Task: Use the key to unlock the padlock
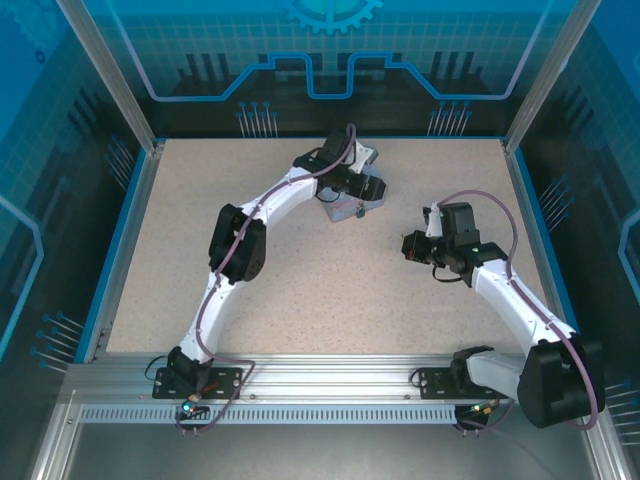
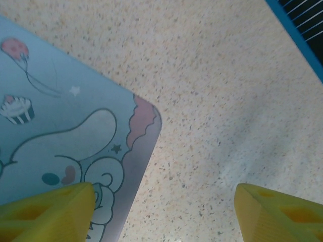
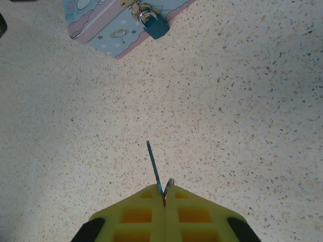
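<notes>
The small dark-blue padlock [image 3: 155,26] hangs on the clasp at the front of the pale blue patterned tin [image 3: 106,30], at the top of the right wrist view. My right gripper [image 3: 164,189] is shut on the key [image 3: 153,166]. Its thin blade sticks out forward, pointing toward the tin, with a wide stretch of table between them. My left gripper [image 2: 164,214] is open over the tin's rounded corner [image 2: 136,131]. One yellow finger [image 2: 50,212] lies above the lid and the other above bare table. From above, the left gripper [image 1: 352,185] sits over the tin [image 1: 340,212] and the right gripper [image 1: 408,246] is to its right.
The speckled tabletop [image 1: 300,290] has a blue raised border [image 1: 125,230], with aluminium posts and transparent walls around it. The border's edge [image 2: 298,35] runs close past the left gripper. The left arm [image 1: 240,240] arches across the table's left half.
</notes>
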Motion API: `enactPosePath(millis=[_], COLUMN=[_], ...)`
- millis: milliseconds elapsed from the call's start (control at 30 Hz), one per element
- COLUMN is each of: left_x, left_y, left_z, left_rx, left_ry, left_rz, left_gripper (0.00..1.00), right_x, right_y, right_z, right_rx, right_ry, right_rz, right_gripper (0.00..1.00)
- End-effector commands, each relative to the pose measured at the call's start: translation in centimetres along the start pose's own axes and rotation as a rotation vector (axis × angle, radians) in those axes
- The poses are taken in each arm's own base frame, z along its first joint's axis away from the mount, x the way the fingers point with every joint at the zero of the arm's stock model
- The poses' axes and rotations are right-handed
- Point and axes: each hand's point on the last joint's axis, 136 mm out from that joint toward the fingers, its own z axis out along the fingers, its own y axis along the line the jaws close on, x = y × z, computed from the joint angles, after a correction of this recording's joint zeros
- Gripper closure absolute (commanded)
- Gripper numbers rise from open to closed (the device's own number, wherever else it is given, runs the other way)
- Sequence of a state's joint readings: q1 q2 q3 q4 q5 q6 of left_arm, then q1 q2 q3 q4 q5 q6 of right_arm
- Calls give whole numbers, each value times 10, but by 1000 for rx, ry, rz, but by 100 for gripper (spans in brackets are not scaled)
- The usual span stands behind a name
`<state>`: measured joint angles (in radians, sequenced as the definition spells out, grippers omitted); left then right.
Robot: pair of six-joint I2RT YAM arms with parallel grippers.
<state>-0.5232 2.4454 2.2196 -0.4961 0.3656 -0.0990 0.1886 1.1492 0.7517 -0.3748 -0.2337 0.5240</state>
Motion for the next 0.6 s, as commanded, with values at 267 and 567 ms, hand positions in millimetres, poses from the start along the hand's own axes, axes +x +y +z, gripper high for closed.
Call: enactPosePath(millis=[267,567], left_x=[49,81], left_y=[-13,-27], left_z=[4,-24], left_rx=[39,80], left_ry=[154,200], left_rz=[48,77], left_gripper=[29,34], right_x=[-2,-3], right_y=[-8,-9], right_z=[-1,3], right_rx=[33,36], right_ry=[3,13], right_rz=[30,34], right_gripper=[100,100])
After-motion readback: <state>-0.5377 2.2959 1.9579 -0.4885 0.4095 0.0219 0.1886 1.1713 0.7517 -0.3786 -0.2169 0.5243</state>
